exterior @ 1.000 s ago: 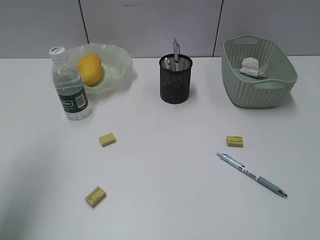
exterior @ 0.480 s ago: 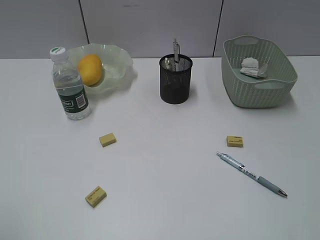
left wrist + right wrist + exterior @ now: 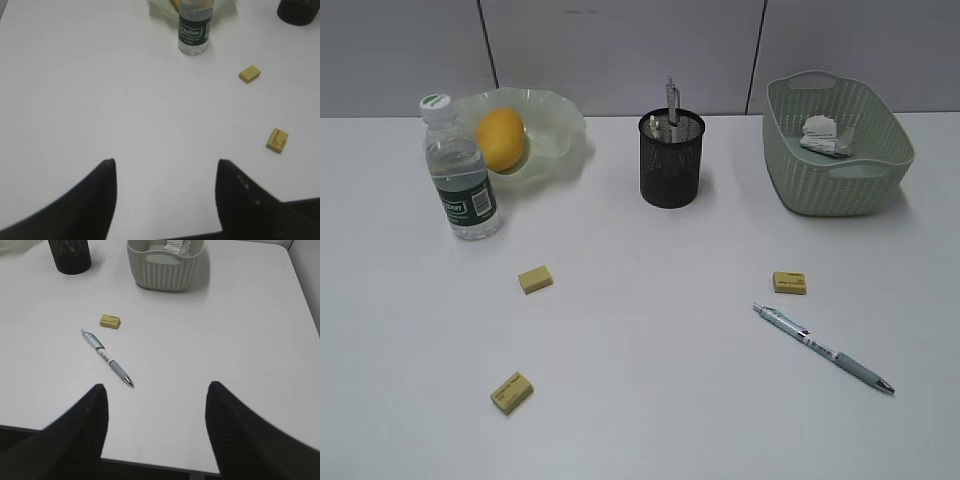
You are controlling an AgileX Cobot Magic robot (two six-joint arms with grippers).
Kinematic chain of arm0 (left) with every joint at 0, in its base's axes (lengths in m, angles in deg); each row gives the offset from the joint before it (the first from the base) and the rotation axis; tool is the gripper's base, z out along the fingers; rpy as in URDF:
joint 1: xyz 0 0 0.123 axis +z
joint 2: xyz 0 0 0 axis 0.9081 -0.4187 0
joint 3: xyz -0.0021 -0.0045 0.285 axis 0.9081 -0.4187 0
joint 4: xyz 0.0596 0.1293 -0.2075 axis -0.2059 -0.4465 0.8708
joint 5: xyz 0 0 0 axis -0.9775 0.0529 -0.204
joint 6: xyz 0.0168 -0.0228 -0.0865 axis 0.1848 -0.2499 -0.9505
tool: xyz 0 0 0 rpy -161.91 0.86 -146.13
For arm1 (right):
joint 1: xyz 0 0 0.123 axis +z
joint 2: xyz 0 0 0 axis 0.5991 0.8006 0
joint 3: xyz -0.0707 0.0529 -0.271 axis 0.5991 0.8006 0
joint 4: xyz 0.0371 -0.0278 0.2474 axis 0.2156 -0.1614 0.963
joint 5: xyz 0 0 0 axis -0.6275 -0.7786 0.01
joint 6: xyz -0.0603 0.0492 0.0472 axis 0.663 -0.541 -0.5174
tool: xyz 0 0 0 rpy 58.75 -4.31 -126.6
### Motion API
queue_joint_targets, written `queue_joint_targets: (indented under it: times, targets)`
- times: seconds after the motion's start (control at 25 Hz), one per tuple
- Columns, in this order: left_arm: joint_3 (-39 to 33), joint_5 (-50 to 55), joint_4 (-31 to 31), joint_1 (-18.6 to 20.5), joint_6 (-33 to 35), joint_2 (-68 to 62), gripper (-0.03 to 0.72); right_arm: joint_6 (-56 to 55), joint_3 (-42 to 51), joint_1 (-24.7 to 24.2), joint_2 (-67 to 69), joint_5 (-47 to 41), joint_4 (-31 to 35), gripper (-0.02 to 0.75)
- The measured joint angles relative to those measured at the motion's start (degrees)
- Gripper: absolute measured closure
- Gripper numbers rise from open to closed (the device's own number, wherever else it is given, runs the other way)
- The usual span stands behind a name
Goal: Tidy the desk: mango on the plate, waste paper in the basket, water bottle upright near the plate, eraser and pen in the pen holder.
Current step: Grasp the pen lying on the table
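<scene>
Mango's in the plate, bottle's upright, paper's in the basket, so what's left is erasers and the pen (image 3: 107,359). The pen lies flat on the white surface (image 3: 240,330), just ahead and a bit left of the right gripper (image 3: 156,405), long axis slanting from far-left to near-right, tip toward the gripper. One eraser (image 3: 110,320) sits just beyond it. Right arm's clearly nearer. Both grippers, left gripper (image 3: 165,180) too, are spread wide, holding nothing.

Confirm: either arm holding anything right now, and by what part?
Nothing held. Left gripper and right gripper both have jaws open over bare desk.
</scene>
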Motion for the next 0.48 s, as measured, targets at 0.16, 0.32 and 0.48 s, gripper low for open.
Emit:
queue_joint_targets:
  times: [0.16, 0.32, 0.48]
  targets:
    - [-0.04, -0.22, 0.0, 0.0, 0.26, 4.08, 0.271, 0.0, 0.0, 0.0, 0.0, 0.01, 0.0, 0.248]
    - [-0.14, -0.34, 0.0, 0.0, 0.37, 5.57, 0.337, -0.06, 0.0, 0.0, 0.0, 0.09, 0.01, 0.248]
    - [-0.25, -0.34, 0.0, 0.0, 0.37, 5.65, 0.389, 0.01, 0.0, 0.0, 0.0, 0.09, 0.01, 0.248]
